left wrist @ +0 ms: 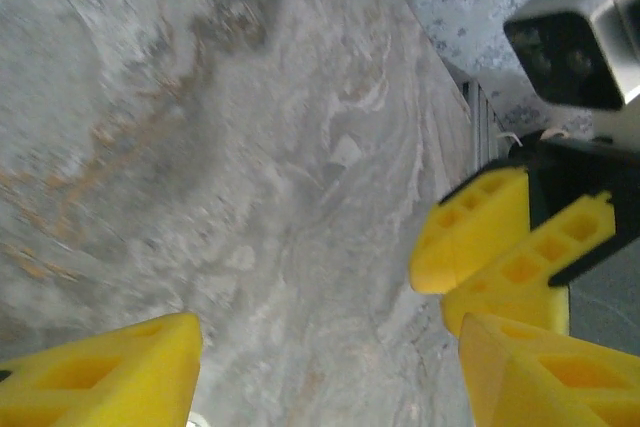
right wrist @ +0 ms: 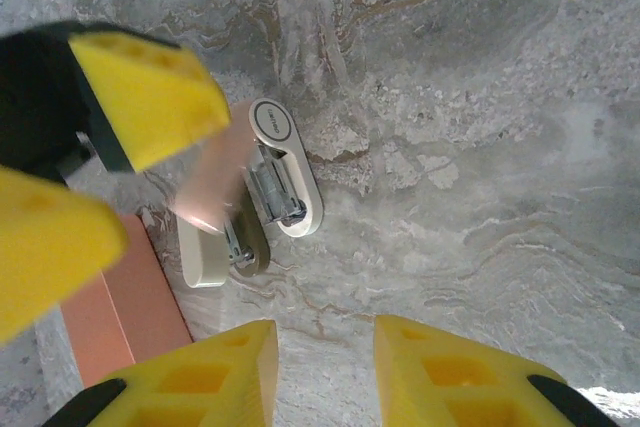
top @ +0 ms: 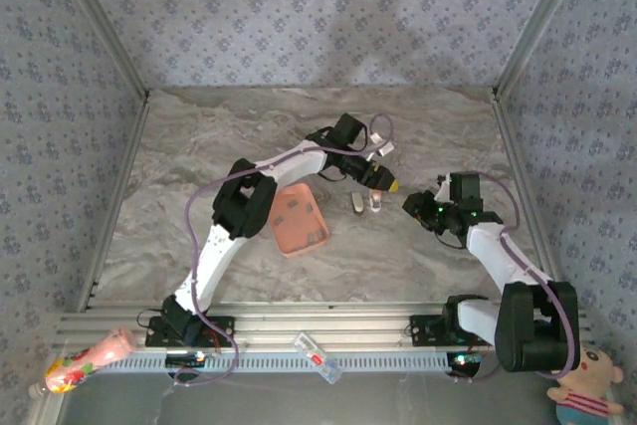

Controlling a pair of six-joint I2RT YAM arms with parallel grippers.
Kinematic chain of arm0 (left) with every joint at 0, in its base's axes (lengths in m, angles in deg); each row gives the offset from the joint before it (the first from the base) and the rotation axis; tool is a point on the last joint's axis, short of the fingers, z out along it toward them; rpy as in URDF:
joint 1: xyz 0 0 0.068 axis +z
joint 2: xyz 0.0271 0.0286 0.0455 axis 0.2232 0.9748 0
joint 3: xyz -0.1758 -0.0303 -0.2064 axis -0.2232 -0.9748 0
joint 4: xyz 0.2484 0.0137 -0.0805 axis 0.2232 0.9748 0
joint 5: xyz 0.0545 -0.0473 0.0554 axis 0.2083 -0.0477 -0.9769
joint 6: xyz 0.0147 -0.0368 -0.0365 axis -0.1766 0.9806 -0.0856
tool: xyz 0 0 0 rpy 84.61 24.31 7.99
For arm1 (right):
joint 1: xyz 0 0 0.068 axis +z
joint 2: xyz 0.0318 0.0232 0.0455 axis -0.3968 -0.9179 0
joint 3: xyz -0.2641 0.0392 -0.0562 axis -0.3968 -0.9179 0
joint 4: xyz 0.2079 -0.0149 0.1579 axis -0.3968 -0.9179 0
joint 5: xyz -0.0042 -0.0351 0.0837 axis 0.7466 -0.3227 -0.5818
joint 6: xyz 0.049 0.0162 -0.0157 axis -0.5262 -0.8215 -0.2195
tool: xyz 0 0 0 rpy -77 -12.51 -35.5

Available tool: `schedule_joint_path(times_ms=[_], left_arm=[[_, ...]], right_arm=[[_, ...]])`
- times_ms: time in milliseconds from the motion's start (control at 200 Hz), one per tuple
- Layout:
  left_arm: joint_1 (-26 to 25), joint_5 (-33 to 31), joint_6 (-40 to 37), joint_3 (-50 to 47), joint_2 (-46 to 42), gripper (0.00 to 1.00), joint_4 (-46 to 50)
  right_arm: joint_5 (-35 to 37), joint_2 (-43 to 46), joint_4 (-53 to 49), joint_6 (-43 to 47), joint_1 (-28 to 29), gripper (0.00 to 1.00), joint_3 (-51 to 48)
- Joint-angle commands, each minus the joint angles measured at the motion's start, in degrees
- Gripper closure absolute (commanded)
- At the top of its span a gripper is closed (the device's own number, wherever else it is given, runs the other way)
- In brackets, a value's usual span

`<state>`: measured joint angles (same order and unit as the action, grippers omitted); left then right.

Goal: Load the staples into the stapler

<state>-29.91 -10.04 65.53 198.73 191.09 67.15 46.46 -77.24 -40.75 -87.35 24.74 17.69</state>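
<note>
Right wrist view: rounded cream stapler [right wrist: 295, 162] lies open on veined marble tabletop [right wrist: 480, 147].

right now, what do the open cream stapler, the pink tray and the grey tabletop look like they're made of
The open cream oblong stapler: smooth, faintly glossy shell, likely plastic; its grey metal channel glints like steel. The shallow pink rectangular tray: even matte colour, probably plastic. The grey veined tabletop: marble pattern with a flat sheen, stone or printed laminate, can't tell which.

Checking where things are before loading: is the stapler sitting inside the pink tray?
No, the stapler lies opened up on the marble table, beside the pink tray.
</note>
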Motion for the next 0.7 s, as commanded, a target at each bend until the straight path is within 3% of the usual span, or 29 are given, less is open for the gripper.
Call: schedule_joint_path(times_ms=[0,180,430,695], left_arm=[[-0.9,2.1,-3.4,-4.2,-6.6,0.32,2.4],[-0.1,-3.8,-0.5,-14.3,-14.6,0.31,-2.4],[5.5,-11.1,11.2,-32.2,-26.0,0.3,-19.0],[9.3,-14.1,12.6,-41.2,-32.9,0.3,-22.2]], right_arm=[[-0.8,1.1,0.2,-0.7,-0.2,0.69,-0.6],[-1.1,-0.3,2.7,-2.7,1.6,0.66,0.4],[-0.8,-8.9,6.1,-3.5,6.3,0.59,6.6],[-0.7,-21.3,7.4,-1.3,9.1,0.62,13.6]])
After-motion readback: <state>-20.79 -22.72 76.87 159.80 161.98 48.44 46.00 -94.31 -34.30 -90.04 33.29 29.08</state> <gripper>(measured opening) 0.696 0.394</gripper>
